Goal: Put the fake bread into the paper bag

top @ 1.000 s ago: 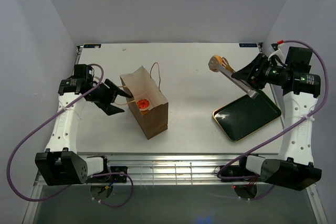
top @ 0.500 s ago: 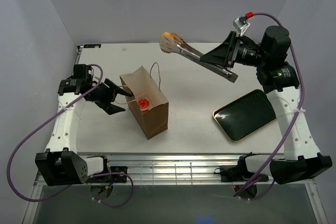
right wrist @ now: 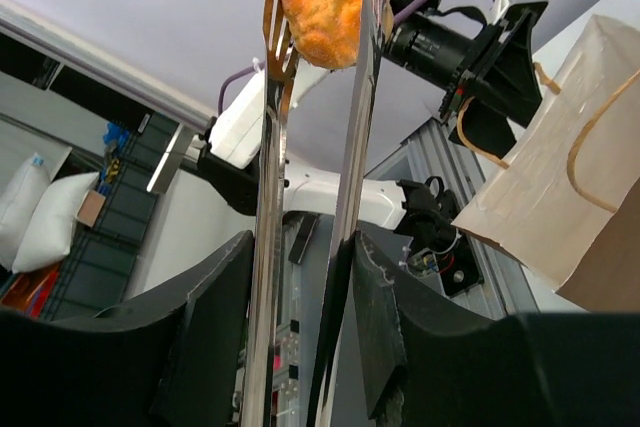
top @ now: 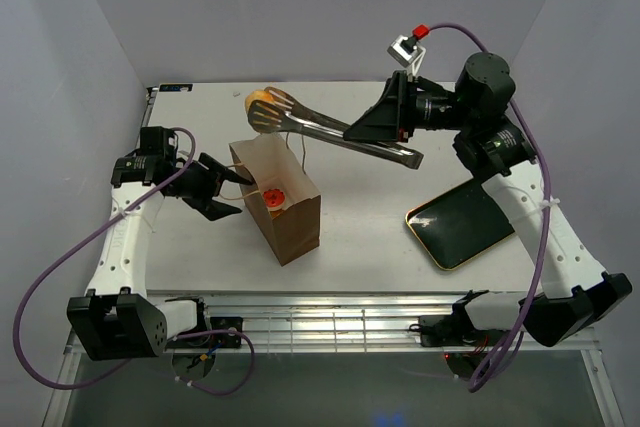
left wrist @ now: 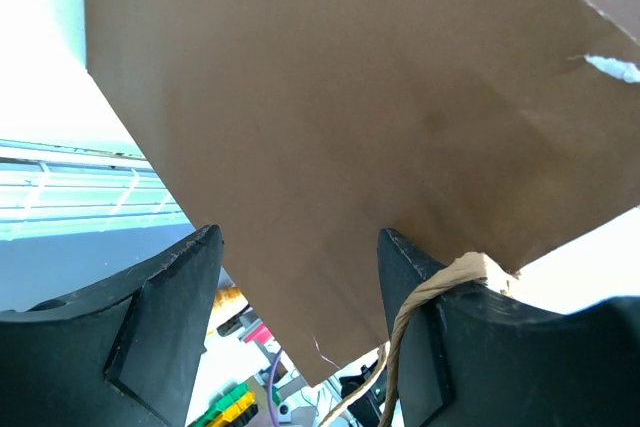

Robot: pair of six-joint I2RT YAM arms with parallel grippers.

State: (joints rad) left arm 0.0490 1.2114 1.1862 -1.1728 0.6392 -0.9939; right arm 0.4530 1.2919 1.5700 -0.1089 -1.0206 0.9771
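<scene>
The right gripper (top: 388, 129) is clamped on metal tongs (top: 340, 132), whose tips pinch a golden bun (top: 263, 107) in the air just beyond the far rim of the paper bag (top: 295, 217). The left gripper (top: 222, 187), jaws spread, is outside the bag's left side, with a cord handle (left wrist: 420, 297) against one finger. The bun should probably travel over the bag's mouth and sink below the rim before release, clear of the red donut (top: 275, 197) there. How deep that donut sits cannot be told.
</scene>
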